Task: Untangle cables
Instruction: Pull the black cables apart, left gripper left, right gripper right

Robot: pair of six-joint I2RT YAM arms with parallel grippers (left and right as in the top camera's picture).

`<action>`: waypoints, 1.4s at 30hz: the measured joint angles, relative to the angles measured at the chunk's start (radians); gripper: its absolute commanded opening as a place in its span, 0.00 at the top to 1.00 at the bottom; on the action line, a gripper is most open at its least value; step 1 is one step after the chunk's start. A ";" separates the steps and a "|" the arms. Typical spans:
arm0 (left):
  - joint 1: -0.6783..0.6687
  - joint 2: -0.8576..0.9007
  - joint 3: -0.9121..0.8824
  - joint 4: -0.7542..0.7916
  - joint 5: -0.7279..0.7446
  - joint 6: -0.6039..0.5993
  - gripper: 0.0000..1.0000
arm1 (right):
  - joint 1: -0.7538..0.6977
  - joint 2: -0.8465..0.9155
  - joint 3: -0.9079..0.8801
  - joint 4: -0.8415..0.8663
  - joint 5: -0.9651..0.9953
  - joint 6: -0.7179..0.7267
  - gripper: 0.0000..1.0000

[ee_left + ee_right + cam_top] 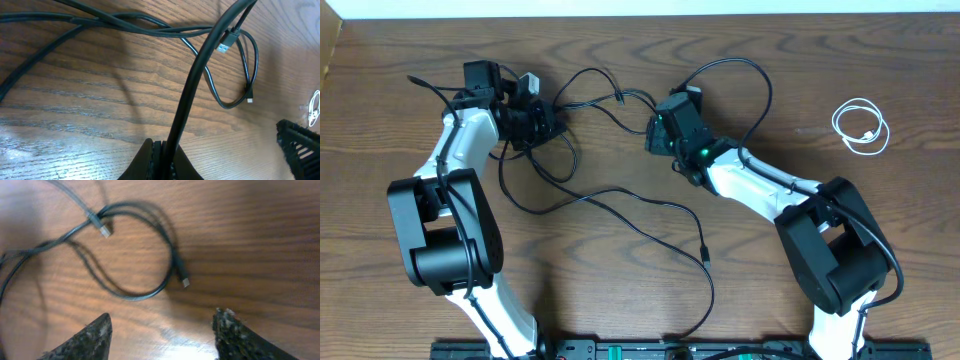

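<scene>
Trailing plug end (pixel 705 253): one black tip is seen lying flat on the table (pixel 900 230), nearer the front edge than the right gripper (pixel 162 316) and slightly to its right, well apart from it.
Long runs: two strands of the black cables (pixel 620 190) are laid in slack curves across the wood, in front of the right gripper and to its left.
Right gripper: the jaws are held about half apart and nothing is gripped. The fingers (pixel 95 335) are held clear of the wood.
Left gripper (pixel 161 155): it is set to the left of the right gripper, apart from it. The jaws are pressed fully together on one black cable (pixel 192 85), which rises from between them and is lifted clear of the table.
White cable (pixel 861 127): it is coiled in a small ring, flat on the table, well off to the right of the right gripper and separate from the black cords.
Loop (pixel 135 295): a black loop with two small plug tips (pixel 185 282) is spread on the wood just beyond the right gripper, not touched by it.
Tangle (pixel 590 95): crossed black strands are gathered between the right gripper and the left one, on the far side.
</scene>
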 measured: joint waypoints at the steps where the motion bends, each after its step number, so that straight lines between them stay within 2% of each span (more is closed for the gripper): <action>1: 0.000 0.000 0.000 0.000 -0.003 0.000 0.92 | 0.003 0.000 0.000 0.001 -0.016 -0.020 0.47; 2: 0.000 0.000 0.000 0.000 -0.008 0.000 0.92 | 0.007 0.000 0.000 0.003 -0.045 -0.061 0.46; 3: 0.000 0.000 0.000 0.000 -0.014 0.000 0.92 | 0.010 0.000 0.000 0.003 -0.098 -0.118 0.38; 4: 0.000 0.000 0.000 0.000 -0.028 -0.003 0.92 | 0.011 0.000 0.000 0.002 -0.157 -0.174 0.34; 8: 0.002 0.000 0.000 -0.001 -0.054 -0.023 0.92 | 0.011 0.001 0.000 -0.027 -0.409 -0.362 0.27; 10: 0.006 0.000 0.000 -0.005 -0.072 -0.036 0.92 | 0.024 0.001 0.000 -0.053 -0.471 -0.455 0.25; 15: 0.027 0.000 0.000 -0.013 -0.106 -0.056 0.92 | 0.086 0.002 0.000 -0.072 -0.490 -0.615 0.18; 20: 0.026 0.000 0.000 -0.017 -0.134 -0.082 0.92 | 0.166 0.010 0.000 -0.061 -0.401 -0.720 0.14; 23: 0.027 0.000 -0.002 -0.017 -0.141 -0.097 0.92 | 0.206 0.035 0.000 -0.028 -0.349 -0.750 0.21; 24: 0.027 0.000 -0.002 -0.017 -0.142 -0.100 0.92 | 0.218 0.053 0.000 -0.015 -0.336 -0.761 0.27; 25: 0.027 0.000 -0.002 -0.017 -0.143 -0.101 0.92 | 0.220 0.058 0.000 -0.013 -0.332 -0.762 0.38; 28: 0.027 0.000 -0.002 -0.017 -0.145 -0.101 0.92 | 0.220 0.079 0.000 0.017 -0.316 -0.769 0.42; 29: 0.027 0.000 -0.002 -0.017 -0.146 -0.101 0.92 | 0.220 0.080 0.000 0.036 -0.309 -0.772 0.48; 32: 0.027 0.000 -0.002 -0.016 -0.150 -0.101 0.92 | 0.220 0.080 0.000 0.042 -0.306 -0.779 0.78; 35: 0.027 0.000 -0.002 -0.017 -0.153 -0.101 0.92 | 0.221 0.080 0.000 0.038 -0.301 -0.789 0.99; 42: 0.031 0.000 -0.002 -0.016 -0.153 -0.101 0.92 | 0.208 0.073 0.000 0.006 -0.300 -0.786 0.99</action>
